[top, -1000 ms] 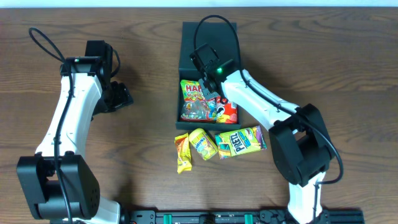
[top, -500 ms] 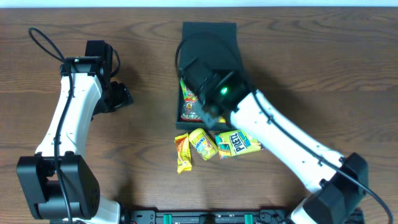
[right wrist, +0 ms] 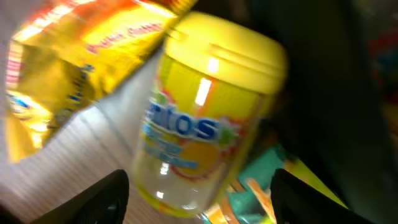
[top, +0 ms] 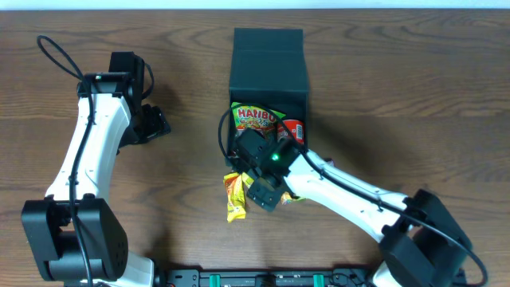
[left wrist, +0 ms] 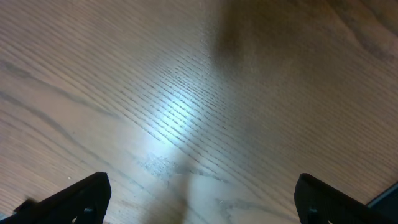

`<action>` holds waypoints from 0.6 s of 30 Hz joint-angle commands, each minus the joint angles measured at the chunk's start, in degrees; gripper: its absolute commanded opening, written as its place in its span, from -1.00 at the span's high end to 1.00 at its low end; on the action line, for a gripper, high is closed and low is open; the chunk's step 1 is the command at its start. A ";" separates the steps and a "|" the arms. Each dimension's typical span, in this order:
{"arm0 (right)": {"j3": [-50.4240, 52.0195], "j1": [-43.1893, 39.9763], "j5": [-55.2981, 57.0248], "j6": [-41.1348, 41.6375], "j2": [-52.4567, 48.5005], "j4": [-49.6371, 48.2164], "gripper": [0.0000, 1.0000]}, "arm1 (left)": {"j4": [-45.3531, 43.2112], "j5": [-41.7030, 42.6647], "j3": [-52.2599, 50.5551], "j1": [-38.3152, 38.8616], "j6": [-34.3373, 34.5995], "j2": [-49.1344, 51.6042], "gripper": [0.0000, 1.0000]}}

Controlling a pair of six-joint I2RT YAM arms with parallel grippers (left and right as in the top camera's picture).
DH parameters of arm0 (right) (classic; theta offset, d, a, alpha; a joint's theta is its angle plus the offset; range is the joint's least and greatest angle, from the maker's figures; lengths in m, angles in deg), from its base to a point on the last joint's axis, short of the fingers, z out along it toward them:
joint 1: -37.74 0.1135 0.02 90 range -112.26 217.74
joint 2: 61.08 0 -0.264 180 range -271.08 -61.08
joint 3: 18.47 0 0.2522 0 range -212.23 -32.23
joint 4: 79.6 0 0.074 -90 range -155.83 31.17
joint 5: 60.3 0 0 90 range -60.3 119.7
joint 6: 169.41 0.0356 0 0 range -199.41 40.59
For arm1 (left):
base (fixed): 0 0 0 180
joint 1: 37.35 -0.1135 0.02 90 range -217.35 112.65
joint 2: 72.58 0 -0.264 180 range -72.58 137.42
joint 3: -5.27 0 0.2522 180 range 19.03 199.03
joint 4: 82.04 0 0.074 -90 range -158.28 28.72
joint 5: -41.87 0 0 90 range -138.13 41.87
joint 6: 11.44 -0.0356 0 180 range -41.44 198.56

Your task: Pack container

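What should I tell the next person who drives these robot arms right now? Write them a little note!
Left end effector: open, empty, over the bare wooden table, away from the snacks.
Right end effector: open, one finger on each side of the yellow plastic tub lying in front of the box; it does not look gripped.
Dark square cardboard container: lid open, holding the Haribo sweet bag and a red packet.
Outside the box: the yellow tub and a crinkly yellow packet.
Left to do: pack those, check under the right arm for more, then close the lid.
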 commanded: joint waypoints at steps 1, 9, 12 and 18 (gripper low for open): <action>1.46 0.35 -6.23 -2.36 2.29 -2.43 -0.49 | 0.11 0.02 -0.24 -0.17 0.24 0.26 -0.91; 4.74 -0.22 -7.04 -2.38 2.23 -8.98 -0.50 | 0.11 0.02 -0.24 -0.17 0.24 0.26 -0.90; 5.38 -0.22 -6.99 -2.36 2.16 -9.11 -0.54 | 0.11 0.02 -0.24 -0.17 0.24 0.26 -0.91; 5.42 -0.22 -6.38 -2.36 2.10 -10.01 -0.54 | 0.11 0.02 -0.24 -0.17 0.24 0.26 -0.90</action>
